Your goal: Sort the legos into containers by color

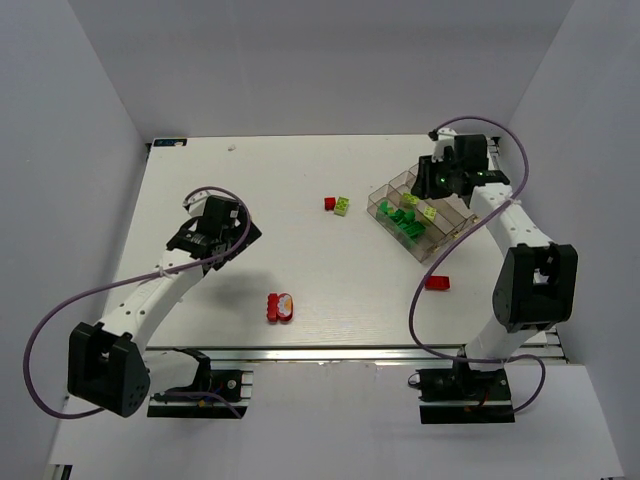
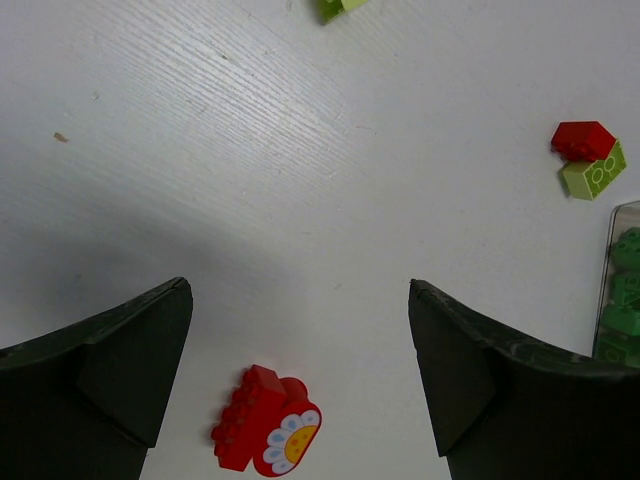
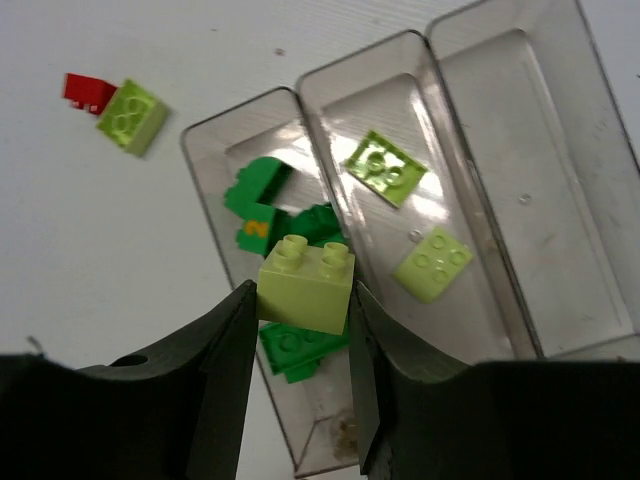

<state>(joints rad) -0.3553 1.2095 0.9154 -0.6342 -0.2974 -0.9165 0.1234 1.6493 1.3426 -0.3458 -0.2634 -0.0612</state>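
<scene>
**Clear organiser tray** (image 3: 430, 28): stands at the far right of the bench (image 1: 250, 180), set at an angle, with three long compartments side by side.
- Leftmost compartment: a heap of dark green bricks (image 3: 262, 190), one with a yellow printed mark.
- Middle compartment: a flat pale yellow-green brick (image 3: 385, 168) and a second flat brick (image 3: 432, 262) of the same colour, lying apart.

**Right gripper** (image 3: 300, 300): jaws clenched on a two-stud yellow-green brick (image 3: 305, 285), studs up. It is held above the tray, over the dark green heap in the wrist view.

**Loose on the bench:**
- A small red brick (image 1: 330, 203) touches a loose yellow-green brick (image 1: 343, 206), just left of the tray.
- A lone red brick (image 1: 437, 282) lies nearer, on the right.
- A red studded brick (image 2: 240, 425) sits against a daisy-printed piece (image 2: 292, 442), near centre.

**Left gripper** (image 2: 300, 290): jaws released and spread wide above the bench on the left. In the wrist view the daisy pair lies low between them, untouched.
</scene>
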